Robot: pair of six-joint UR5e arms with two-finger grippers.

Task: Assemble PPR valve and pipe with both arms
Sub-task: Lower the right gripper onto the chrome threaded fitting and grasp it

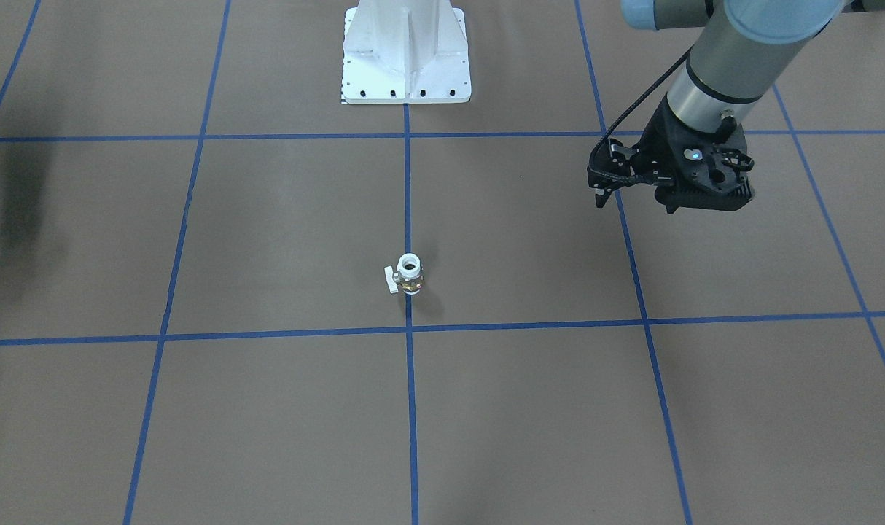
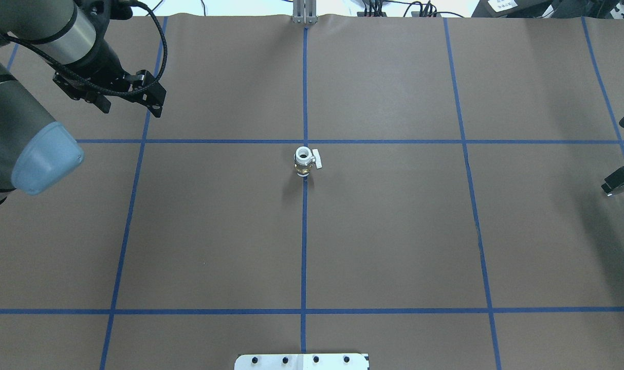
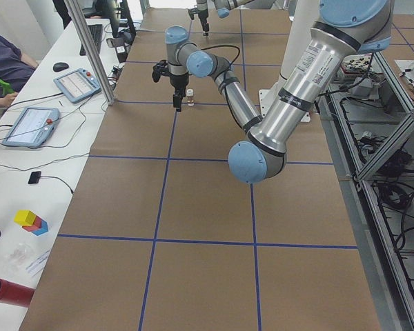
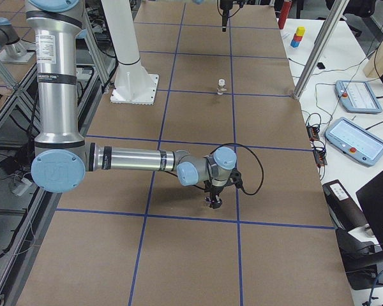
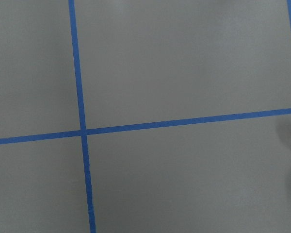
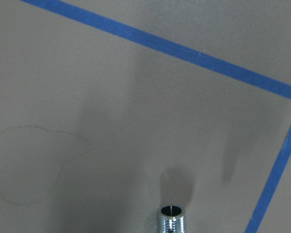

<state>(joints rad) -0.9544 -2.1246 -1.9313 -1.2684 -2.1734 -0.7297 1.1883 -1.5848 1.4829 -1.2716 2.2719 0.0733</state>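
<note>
Brown paper with blue tape lines covers the table (image 2: pixel 394 231), and the job looks like it is only at the start, because nothing is joined yet. The PPR valve (image 2: pixel 304 161) stands upright by itself in the middle of the table, right on a blue line. Its white ring is on top and its little handle sticks out to one side. The left gripper (image 1: pixel 604 179) hangs high up and well apart from the valve, and its pincer is wide apart. The right gripper (image 2: pixel 619 181) is low down at the far right side of the table. The pipe (image 6: pixel 171 219) shows at the bottom edge of that wrist's view — a short shiny stub with screw rings and a round mouth. It is well apart from the valve. I cannot tell if the pincer is clamped on it or only near it. I think the next move needs two things: the left gripper must come down and take hold of the valve, and the right one must bring the pipe over. Then the pipe's end has to line up straight with the valve's round hole — a small, fussy fit. Counting up, there is one valve, one pipe and two grippers.
</note>
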